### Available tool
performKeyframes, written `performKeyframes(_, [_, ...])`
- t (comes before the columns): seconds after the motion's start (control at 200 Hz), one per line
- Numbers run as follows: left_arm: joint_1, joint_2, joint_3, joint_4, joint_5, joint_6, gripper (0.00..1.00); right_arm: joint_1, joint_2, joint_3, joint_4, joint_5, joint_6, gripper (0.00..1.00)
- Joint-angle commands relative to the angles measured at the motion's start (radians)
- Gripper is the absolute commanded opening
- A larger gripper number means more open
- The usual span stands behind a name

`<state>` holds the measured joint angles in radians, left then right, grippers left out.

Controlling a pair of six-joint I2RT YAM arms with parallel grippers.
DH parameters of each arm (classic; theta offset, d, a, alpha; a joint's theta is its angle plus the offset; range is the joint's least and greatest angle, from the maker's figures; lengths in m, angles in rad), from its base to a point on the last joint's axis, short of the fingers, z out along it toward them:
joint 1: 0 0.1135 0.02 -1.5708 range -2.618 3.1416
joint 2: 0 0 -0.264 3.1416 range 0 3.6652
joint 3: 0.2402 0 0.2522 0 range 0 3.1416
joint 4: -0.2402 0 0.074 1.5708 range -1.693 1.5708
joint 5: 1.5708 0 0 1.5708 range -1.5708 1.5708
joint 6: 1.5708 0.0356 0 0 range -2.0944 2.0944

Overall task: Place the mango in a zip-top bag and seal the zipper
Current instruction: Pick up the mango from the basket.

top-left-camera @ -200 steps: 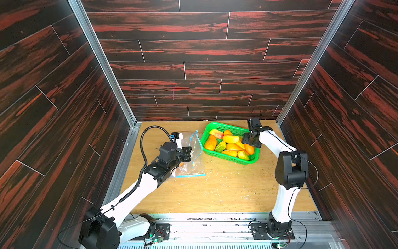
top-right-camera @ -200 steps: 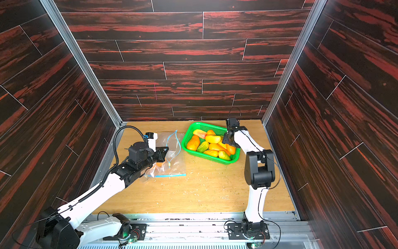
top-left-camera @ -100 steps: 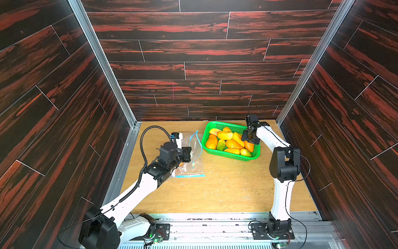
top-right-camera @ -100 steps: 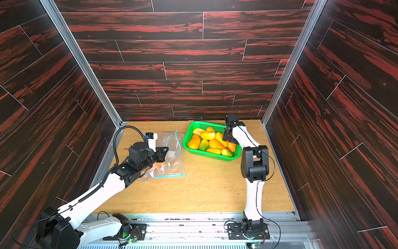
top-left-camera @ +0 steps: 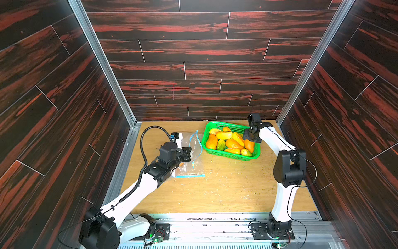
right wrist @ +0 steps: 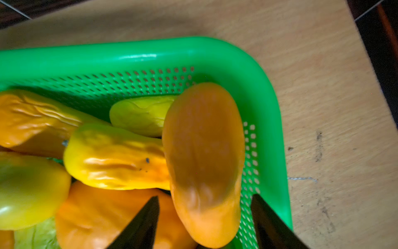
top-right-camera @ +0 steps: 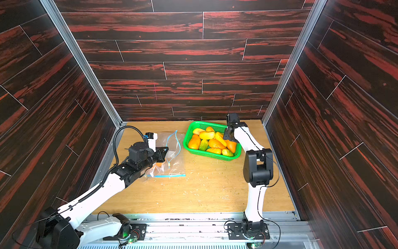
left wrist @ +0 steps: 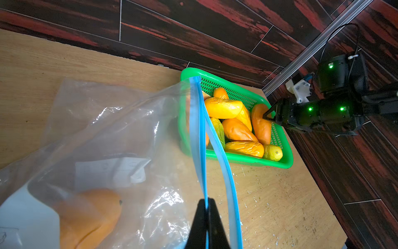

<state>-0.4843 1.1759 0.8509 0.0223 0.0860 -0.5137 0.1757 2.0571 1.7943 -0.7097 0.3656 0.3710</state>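
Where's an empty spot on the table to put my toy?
The big bare stretch of table in front of the zip-top bag and green basket, between the left arm and right arm. The gap between bag and basket is tight; the basket is packed with mangoes.

Table (top-left-camera: 226,194): near half and centre open for passage. Far right corner occupied by basket (top-left-camera: 237,157), heaped full. Bag (top-left-camera: 193,170) lies toward far left; narrow lane between them. Left arm (top-left-camera: 137,189) overhangs left side; right arm (top-left-camera: 282,194) stands along right edge.
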Motion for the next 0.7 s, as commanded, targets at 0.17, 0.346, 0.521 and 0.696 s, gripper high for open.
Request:
performKeyframes(0.17, [0.0,-0.004,0.013,-0.022,-0.013,0.007,0.0,-0.001,0.173,0.211,-0.095,0.043,0.0,0.78])
performKeyframes(0.346, [0.0,-0.018,0.004,-0.025,-0.027,0.01,0.0,-0.001,0.236,0.296,-0.156,0.082,0.017,0.81])
performKeyframes(0.521, [0.001,-0.015,0.0,-0.022,-0.026,0.007,0.0,0.001,0.275,0.319,-0.182,0.07,0.016,0.81])
performKeyframes(0.696, [0.001,-0.014,0.001,-0.023,-0.027,0.007,0.0,0.0,0.286,0.314,-0.18,0.052,0.015,0.8])
